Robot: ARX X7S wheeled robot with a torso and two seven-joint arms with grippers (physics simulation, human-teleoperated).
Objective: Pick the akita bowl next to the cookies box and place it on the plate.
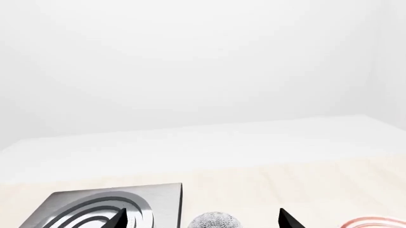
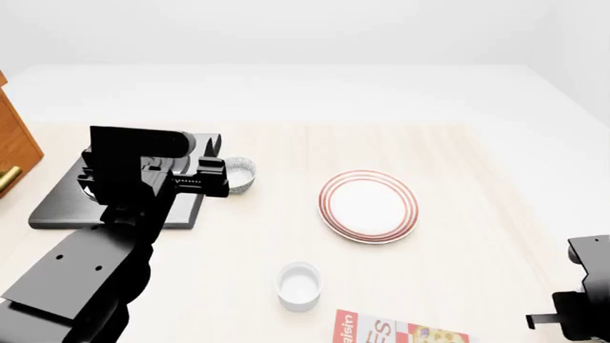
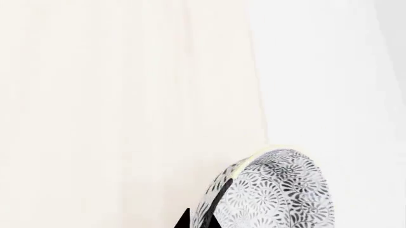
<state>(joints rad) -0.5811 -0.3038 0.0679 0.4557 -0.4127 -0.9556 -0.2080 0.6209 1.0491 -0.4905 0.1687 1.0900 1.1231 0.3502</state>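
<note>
In the right wrist view my right gripper [image 3: 198, 221] is shut on the rim of the akita bowl [image 3: 279, 190], which is grey-patterned and tilted on its side, beside the table edge. In the head view this bowl is hidden and only my right arm [image 2: 583, 293] shows, at the lower right. The cookies box [image 2: 401, 333] lies at the near edge. The plate [image 2: 368, 205], white with red rings, sits mid-table, and its rim [image 1: 377, 222] shows in the left wrist view. My left gripper [image 1: 204, 223] is open around a second patterned bowl [image 2: 240, 175] [image 1: 216, 221].
A grey square slab with raised rings [image 2: 67, 204] [image 1: 104, 209] lies under my left arm. A plain white cup [image 2: 298, 286] stands near the cookies box. A wooden cabinet [image 2: 14, 153] is at the far left. White floor surrounds the pale wooden table [image 2: 458, 157].
</note>
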